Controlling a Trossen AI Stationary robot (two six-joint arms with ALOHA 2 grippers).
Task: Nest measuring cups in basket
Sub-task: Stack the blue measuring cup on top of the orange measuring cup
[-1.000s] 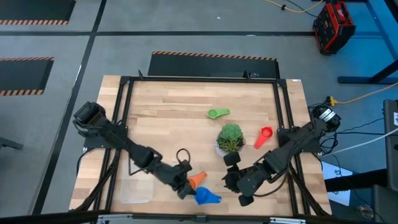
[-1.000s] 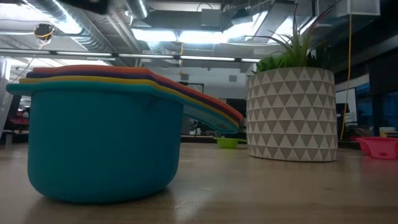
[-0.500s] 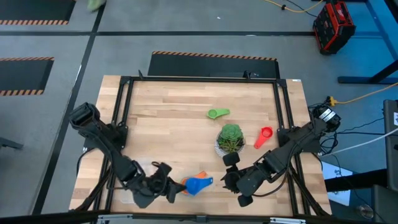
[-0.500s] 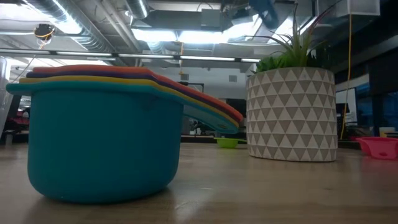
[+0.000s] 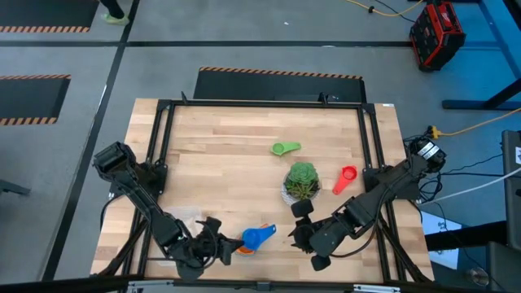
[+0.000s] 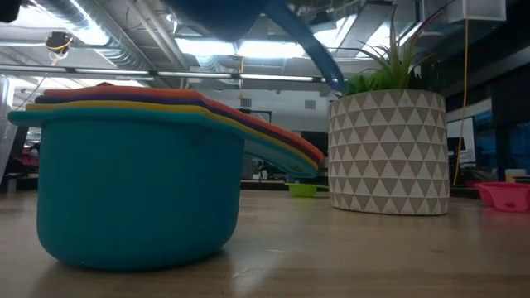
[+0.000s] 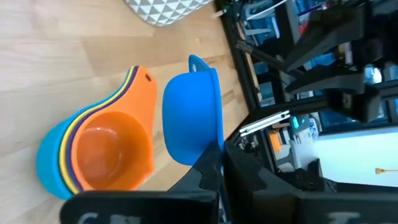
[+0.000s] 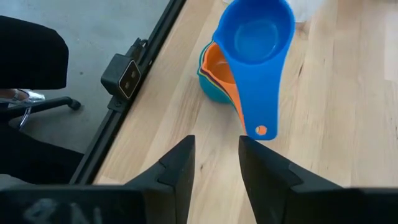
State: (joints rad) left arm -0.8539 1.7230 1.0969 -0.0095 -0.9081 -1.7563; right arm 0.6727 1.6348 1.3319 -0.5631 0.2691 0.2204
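Two end effectors are over the near part of the wooden surface (image 5: 220, 163). We see the left end effector (image 5: 221, 248) near the front edge, closed on the rim of a blue measuring cup (image 5: 259, 237), which it holds tilted in the air just above a nested stack of cups (image 5: 247, 247) with an orange one on top. From the left wrist, the blue cup (image 7: 193, 118) hangs right beside the stack (image 7: 99, 152), apart from it. The right end effector (image 5: 303, 236) waits to the right of the stack, fingers (image 8: 177, 171) parted and holding nothing; the stack and blue cup lie ahead of it. The clear basket (image 5: 181, 244) sits at the near left, mostly hidden under the left arm. A green cup (image 5: 285, 148) and a red cup (image 5: 345, 178) lie farther back, on either side of a potted plant (image 5: 302, 181).
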